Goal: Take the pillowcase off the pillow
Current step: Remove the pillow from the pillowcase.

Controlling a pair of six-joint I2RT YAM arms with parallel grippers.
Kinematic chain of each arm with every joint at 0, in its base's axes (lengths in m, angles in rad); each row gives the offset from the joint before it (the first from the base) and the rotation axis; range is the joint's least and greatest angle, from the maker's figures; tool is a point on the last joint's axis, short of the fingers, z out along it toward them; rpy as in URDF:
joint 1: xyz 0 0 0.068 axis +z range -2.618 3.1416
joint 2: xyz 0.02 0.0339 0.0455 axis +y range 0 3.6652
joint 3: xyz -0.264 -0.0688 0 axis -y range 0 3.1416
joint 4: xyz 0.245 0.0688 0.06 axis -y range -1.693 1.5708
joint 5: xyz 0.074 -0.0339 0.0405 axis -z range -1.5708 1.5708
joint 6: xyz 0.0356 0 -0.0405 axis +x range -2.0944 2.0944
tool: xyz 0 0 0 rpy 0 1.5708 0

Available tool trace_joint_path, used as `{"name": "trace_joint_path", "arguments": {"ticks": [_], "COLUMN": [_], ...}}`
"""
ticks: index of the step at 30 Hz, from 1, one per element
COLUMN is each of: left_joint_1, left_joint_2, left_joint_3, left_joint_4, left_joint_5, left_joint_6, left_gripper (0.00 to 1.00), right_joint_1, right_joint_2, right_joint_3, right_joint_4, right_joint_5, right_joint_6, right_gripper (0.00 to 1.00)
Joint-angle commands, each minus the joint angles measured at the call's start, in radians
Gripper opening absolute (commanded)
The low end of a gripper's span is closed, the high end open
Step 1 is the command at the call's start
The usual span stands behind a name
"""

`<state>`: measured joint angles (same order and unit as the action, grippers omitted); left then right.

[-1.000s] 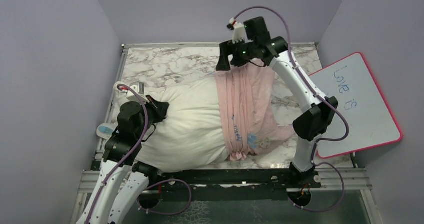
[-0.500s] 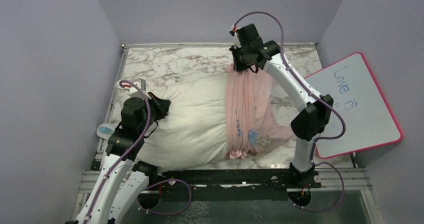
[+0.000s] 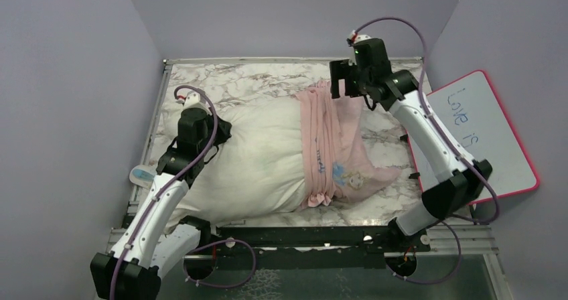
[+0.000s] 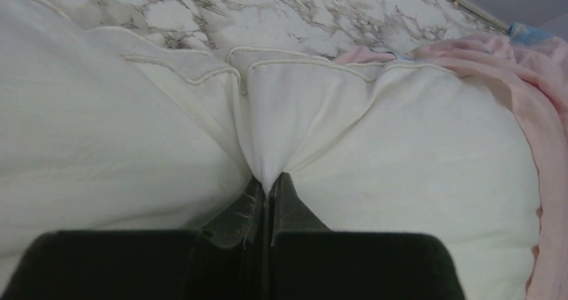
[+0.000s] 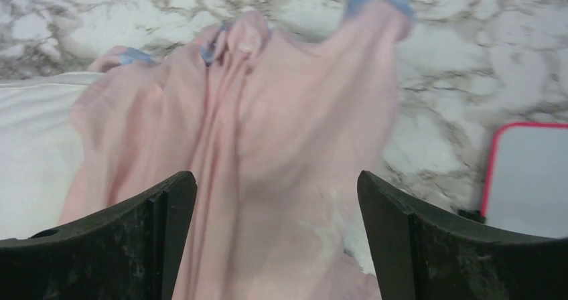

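The plump white pillow [image 3: 254, 159] lies across the marble table. The pink pillowcase [image 3: 335, 139] is bunched round the pillow's right end, with its princess print showing near the front. My left gripper [image 3: 218, 129] is shut on a pinch of the pillow's left end; the left wrist view shows the fingertips [image 4: 268, 179] closed on white fabric [image 4: 402, 146], with the pink pillowcase [image 4: 529, 65] at the far right. My right gripper [image 3: 338, 86] is open above the far edge of the pillowcase. In the right wrist view it [image 5: 276, 179] holds nothing, the pink fabric [image 5: 281, 112] lies below it, and the pillow [image 5: 33, 132] is at the left.
A pink-framed whiteboard [image 3: 482, 139] leans at the table's right edge and also shows in the right wrist view [image 5: 529, 179]. A small blue and white object [image 3: 140, 175] sits at the left edge. Bare marble [image 3: 234, 86] shows behind the pillow. Purple walls close three sides.
My right gripper has moved right along the pillowcase's far edge and now stands open above it. My left arm has moved farther back with the pillow's left end in its grip.
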<state>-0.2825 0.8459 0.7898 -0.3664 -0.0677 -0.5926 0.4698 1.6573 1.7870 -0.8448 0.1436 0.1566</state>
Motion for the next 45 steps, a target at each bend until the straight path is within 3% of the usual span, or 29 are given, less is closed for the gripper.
{"name": "trace_joint_path", "arguments": {"ticks": [1, 3, 4, 7, 8, 13, 14, 17, 19, 21, 26, 27, 30, 34, 36, 39, 41, 43, 45], "left_joint_1": [0.006, 0.009, 0.010, 0.021, 0.025, 0.043, 0.044, 0.046, 0.046, 0.046, 0.004, -0.032, -0.192, -0.294, -0.305, -0.317, -0.317, -0.317, -0.317], "left_joint_2": [0.089, 0.133, 0.159, 0.188, 0.189, 0.194, 0.202, 0.231, 0.244, 0.259, 0.326, 0.343, 0.391, 0.450, 0.462, 0.468, 0.484, 0.497, 0.489], "left_joint_3": [0.033, 0.061, 0.075, 0.111, 0.119, 0.176, 0.195, 0.271, 0.329, 0.393, 0.490, 0.494, 0.484, 0.460, 0.443, 0.403, 0.369, 0.334, 0.301], "left_joint_4": [0.040, 0.044, 0.043, 0.029, 0.027, 0.002, -0.006, -0.045, -0.051, -0.051, -0.044, -0.045, -0.078, -0.145, -0.171, -0.219, -0.303, -0.372, -0.392], "left_joint_5": [0.029, 0.037, 0.044, 0.066, 0.086, 0.130, 0.143, 0.203, 0.268, 0.355, 0.581, 0.588, 0.478, 0.316, 0.272, 0.263, 0.236, 0.171, 0.110], "left_joint_6": [0.060, 0.065, 0.069, 0.082, 0.090, 0.122, 0.128, 0.137, 0.153, 0.181, 0.168, 0.165, 0.186, 0.197, 0.206, 0.229, 0.250, 0.265, 0.257], "left_gripper": [0.00, 0.00, 0.00, 0.00, 0.02, 0.17, 0.24, 0.63, 0.75, 0.81, 0.82, 0.82, 0.82, 0.82, 0.82, 0.80, 0.69, 0.58, 0.54], "right_joint_1": [-0.015, -0.092, -0.177, -0.518, -0.554, -0.563, -0.563, -0.562, -0.563, -0.563, -0.563, -0.562, -0.560, -0.548, -0.548, -0.549, -0.555, -0.570, -0.583], "right_joint_2": [-0.222, -0.293, -0.320, -0.381, -0.387, -0.378, -0.374, -0.326, -0.261, -0.202, -0.103, -0.098, -0.084, -0.105, -0.146, -0.215, -0.240, -0.250, -0.251], "right_joint_3": [-0.194, -0.288, -0.326, -0.484, -0.525, -0.691, -0.727, -0.801, -0.797, -0.804, -0.839, -0.860, -0.899, -0.844, -0.810, -0.767, -0.732, -0.694, -0.661], "right_joint_4": [0.192, 0.212, 0.191, 0.197, 0.194, 0.265, 0.305, 0.416, 0.411, 0.438, 0.564, 0.614, 0.792, 0.694, 0.595, 0.524, 0.483, 0.445, 0.420], "right_joint_5": [0.256, 0.274, 0.205, -0.169, -0.260, -0.630, -0.678, -0.816, -0.849, -0.912, -1.065, -1.093, -1.207, -1.141, -1.023, -0.843, -0.726, -0.632, -0.571], "right_joint_6": [0.058, 0.133, 0.189, 0.262, 0.251, 0.267, 0.295, 0.338, 0.345, 0.336, 0.387, 0.416, 0.513, 0.466, 0.410, 0.322, 0.266, 0.249, 0.246], "right_gripper": [0.98, 1.00, 1.00, 1.00, 1.00, 1.00, 1.00, 1.00, 1.00, 1.00, 0.99, 0.96, 0.69, 0.28, 0.15, 0.12, 0.02, 0.01, 0.00]}}
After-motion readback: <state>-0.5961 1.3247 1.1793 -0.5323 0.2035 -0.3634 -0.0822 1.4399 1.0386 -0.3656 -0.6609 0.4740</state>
